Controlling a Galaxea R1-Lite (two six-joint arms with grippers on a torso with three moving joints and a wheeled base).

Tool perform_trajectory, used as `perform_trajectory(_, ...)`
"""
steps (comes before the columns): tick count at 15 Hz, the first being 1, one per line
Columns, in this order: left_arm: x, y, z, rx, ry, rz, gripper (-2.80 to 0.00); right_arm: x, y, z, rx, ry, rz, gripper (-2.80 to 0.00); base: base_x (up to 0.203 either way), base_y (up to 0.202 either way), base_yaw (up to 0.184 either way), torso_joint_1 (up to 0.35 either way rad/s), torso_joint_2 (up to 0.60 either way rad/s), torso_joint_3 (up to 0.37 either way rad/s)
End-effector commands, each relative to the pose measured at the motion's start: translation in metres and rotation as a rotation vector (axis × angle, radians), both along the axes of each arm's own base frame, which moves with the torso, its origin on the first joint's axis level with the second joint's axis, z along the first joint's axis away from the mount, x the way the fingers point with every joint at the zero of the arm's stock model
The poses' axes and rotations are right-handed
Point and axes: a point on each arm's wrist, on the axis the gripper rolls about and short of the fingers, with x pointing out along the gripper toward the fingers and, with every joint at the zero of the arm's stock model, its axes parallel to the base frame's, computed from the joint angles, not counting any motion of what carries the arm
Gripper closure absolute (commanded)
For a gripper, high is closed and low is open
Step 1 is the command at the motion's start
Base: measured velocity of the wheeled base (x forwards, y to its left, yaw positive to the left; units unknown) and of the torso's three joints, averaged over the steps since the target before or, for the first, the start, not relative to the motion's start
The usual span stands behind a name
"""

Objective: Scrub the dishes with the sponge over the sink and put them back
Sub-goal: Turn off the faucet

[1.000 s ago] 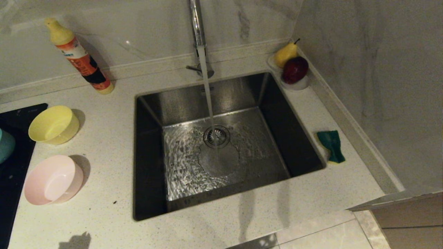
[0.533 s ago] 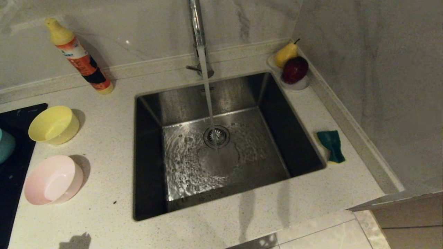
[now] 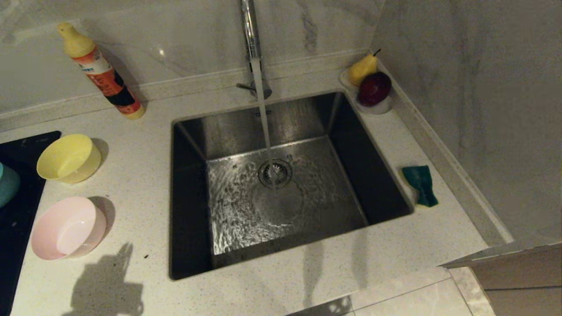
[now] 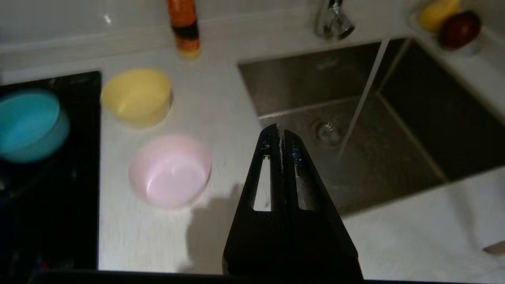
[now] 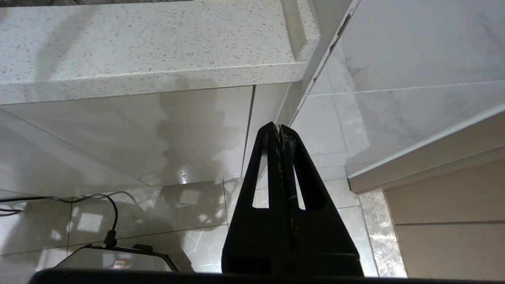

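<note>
Three bowls stand left of the sink [image 3: 189,131]: a yellow bowl [image 3: 68,158] and a pink bowl [image 3: 66,228] on the counter, and a blue bowl [image 3: 5,184] on the black hob at the frame's edge. The sponge [image 3: 420,184], green face up, lies on the counter right of the basin. Water runs from the tap [image 3: 250,39] onto the drain. In the left wrist view my left gripper [image 4: 281,136] is shut and empty, hovering above the counter between the pink bowl [image 4: 169,169] and the sink [image 4: 355,157]. My right gripper [image 5: 277,130] is shut, parked in front of the counter's edge.
An orange detergent bottle [image 3: 103,74] leans at the back wall. A white dish [image 3: 382,107] with a pear and a dark red fruit sits in the back right corner. A marble wall [image 3: 474,109] rises right of the counter. The black hob [image 3: 17,210] borders the left.
The left arm's shadow on the front counter near the pink bowl has grown and stretched towards the bowl. Bowls and sponge have not moved.
</note>
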Motion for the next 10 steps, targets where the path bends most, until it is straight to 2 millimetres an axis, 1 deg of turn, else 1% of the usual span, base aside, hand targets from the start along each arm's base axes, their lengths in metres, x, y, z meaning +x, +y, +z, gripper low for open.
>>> perform_trajectory(1, 0.051, -0.001, 0.061, -0.01, 0.156, -0.016, 0.0, 0.0, 0.0, 0.0, 0.001, 0.0, 0.001, 0.0, 0.0, 0.0, 0.0, 0.0, 0.0, 0.0)
perform_trajectory(3, 0.105, -0.003, 0.097, -0.043, 0.266, -0.04, 0.0, 0.0, 0.0, 0.0, -0.001, -0.001, 0.001, 0.0, 0.0, 0.0, 0.0, 0.0, 0.0, 0.0)
perform_trajectory(5, 0.172, -0.005, 0.123, -0.12, 0.369, -0.062, 0.0, 0.0, 0.0, 0.0, -0.002, -0.001, 0.001, 0.0, 0.0, 0.0, 0.0, 0.0, 0.0, 0.0)
perform_trajectory(7, 0.234, -0.01, 0.136, -0.199, 0.46, -0.092, 0.0, 0.0, 0.0, 0.0, -0.002, -0.001, 0.001, 0.0, 0.0, 0.0, 0.0, 0.0, 0.0, 0.0)
perform_trajectory(8, 0.261, -0.015, 0.14, -0.243, 0.5, -0.122, 0.0, 0.0, 0.0, 0.0, 0.0, -0.001, 0.001, 0.0, 0.0, 0.0, 0.0, 0.0, 0.0, 0.0)
perform_trajectory(10, 0.298, -0.028, 0.143, -0.36, 0.582, -0.246, 0.0, 0.0, 0.0, 0.0, -0.002, -0.001, 0.001, 0.0, 0.0, 0.0, 0.0, 0.0, 0.0, 0.0)
